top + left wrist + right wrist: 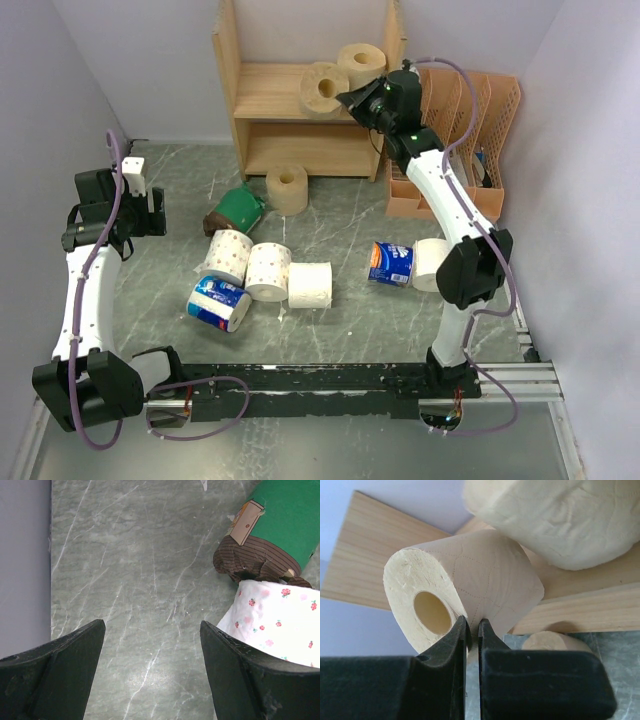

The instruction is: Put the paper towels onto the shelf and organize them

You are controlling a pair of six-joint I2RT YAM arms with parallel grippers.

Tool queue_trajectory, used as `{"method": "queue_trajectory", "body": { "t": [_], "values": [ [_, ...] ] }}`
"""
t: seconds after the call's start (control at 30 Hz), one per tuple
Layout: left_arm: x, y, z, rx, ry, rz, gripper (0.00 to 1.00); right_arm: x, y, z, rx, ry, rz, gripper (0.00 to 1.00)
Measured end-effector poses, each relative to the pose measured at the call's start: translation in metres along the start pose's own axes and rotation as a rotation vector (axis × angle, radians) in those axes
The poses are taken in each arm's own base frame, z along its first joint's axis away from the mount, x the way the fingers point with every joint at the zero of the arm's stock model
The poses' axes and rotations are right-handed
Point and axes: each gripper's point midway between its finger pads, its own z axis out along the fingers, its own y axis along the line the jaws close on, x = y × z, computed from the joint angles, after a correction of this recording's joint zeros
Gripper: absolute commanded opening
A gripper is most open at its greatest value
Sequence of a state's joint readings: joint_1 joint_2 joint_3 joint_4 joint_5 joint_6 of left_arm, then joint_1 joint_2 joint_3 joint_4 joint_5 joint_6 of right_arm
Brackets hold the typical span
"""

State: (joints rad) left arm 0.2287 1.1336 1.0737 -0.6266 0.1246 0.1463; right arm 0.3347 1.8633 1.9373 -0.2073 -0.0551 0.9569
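The wooden shelf (270, 90) stands at the back. My right gripper (352, 98) is at its upper tier, shut on the outer wrap of a tan roll (323, 88) tilted toward the front; the wrist view shows the pinch (473, 625) on that roll (485, 580). A second tan roll (361, 65) stands behind it. A third tan roll (287, 188) sits on the table before the shelf. My left gripper (155, 215) is open and empty over bare table (152, 625), left of the green-and-brown roll (285, 525) and a dotted white roll (280, 620).
On the table lie the green-and-brown roll (236, 210), the dotted roll (229, 256), two white rolls (268, 271) (310, 285), blue-wrapped rolls (218, 303) (391, 263) and a white roll (430, 264). A peach file organizer (470, 130) stands right of the shelf.
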Motion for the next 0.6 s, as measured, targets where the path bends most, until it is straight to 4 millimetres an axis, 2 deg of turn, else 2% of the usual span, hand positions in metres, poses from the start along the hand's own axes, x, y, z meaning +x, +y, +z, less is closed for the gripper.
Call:
{"method": "queue_trajectory", "body": {
  "t": [0.07,0.23,0.27,0.33,0.47,0.5,0.6],
  "values": [
    [0.0,0.0,0.0,0.0,0.0,0.0,0.88,0.009,-0.01,0.009,0.02,0.016,0.011,0.0],
    [0.0,0.0,0.0,0.0,0.0,0.0,0.88,0.001,0.001,0.01,0.0,-0.016,0.003,0.0],
    [0.0,0.0,0.0,0.0,0.0,0.0,0.88,0.002,0.003,0.01,-0.004,-0.017,-0.003,0.04],
    [0.0,0.0,0.0,0.0,0.0,0.0,0.88,0.0,0.005,0.01,-0.006,-0.025,-0.014,0.21],
    [0.0,0.0,0.0,0.0,0.0,0.0,0.88,-0.003,0.01,0.014,-0.024,-0.044,-0.033,0.43],
    [0.0,0.0,0.0,0.0,0.0,0.0,0.88,-0.005,0.012,0.016,-0.032,-0.051,-0.041,0.45],
    [0.0,0.0,0.0,0.001,0.001,0.0,0.88,-0.01,0.018,0.021,-0.059,-0.074,-0.063,0.38]
  ]
}}
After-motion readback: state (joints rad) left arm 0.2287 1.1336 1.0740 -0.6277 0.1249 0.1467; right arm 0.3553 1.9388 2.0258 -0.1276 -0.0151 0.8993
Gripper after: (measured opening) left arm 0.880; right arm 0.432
